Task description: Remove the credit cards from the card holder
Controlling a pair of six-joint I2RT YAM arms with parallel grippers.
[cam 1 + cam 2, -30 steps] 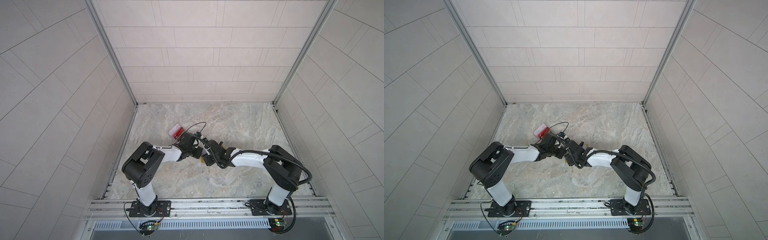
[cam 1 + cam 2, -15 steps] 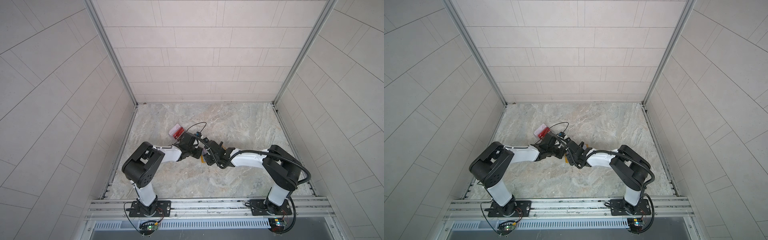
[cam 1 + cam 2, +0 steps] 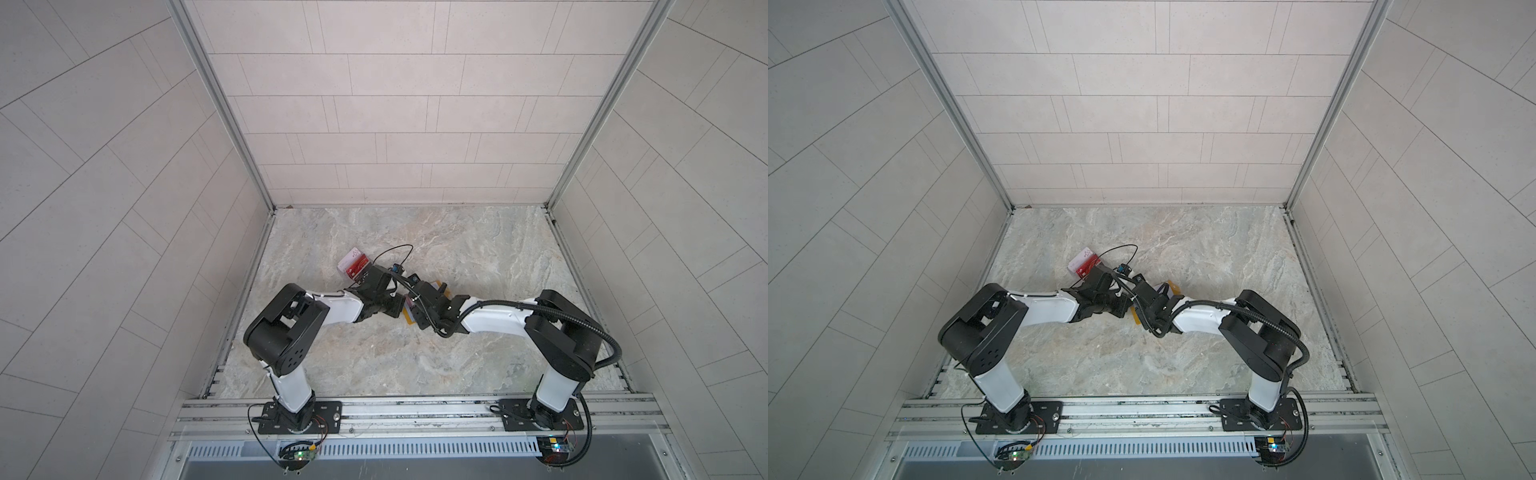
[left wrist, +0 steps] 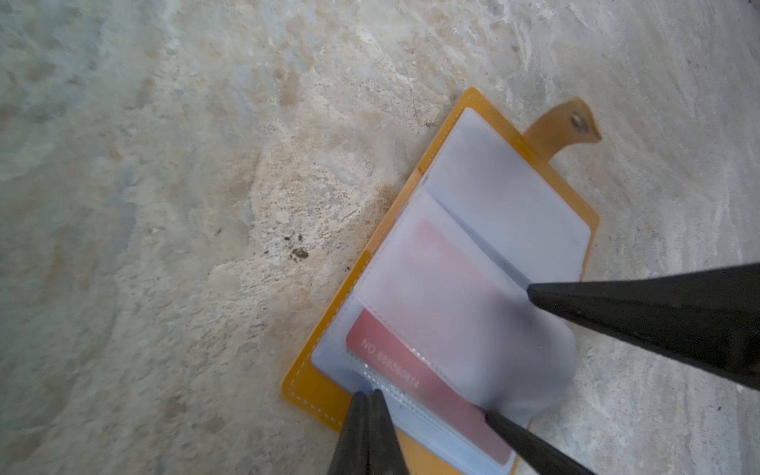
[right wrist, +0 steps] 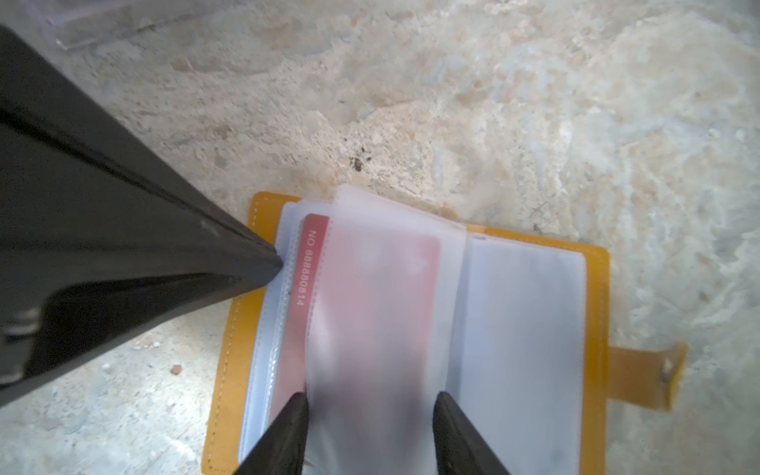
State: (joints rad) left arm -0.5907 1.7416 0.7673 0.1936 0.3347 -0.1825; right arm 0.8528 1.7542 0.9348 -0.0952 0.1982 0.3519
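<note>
Partly, a blurred clear sleeve [image 5: 378, 329] covers the red card [image 5: 314, 263].

A robotics lab test cell: marble-patterned counter [image 3: 457, 249] boxed in by pale tiled panels [image 3: 374, 104] on aluminium posts [image 3: 220, 104], robot arms [image 3: 291, 328] bolted to a slotted rail [image 3: 415, 409], bare circuit boards [image 3: 300, 456].

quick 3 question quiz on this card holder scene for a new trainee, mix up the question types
1. True or false: the card holder lies open on the table.
2. The card visible inside the holder is: A blue, B red, C green.
3. Fill in: the left gripper is ___ (open or shut).
Key: 1 true; 2 B; 3 shut.
</note>
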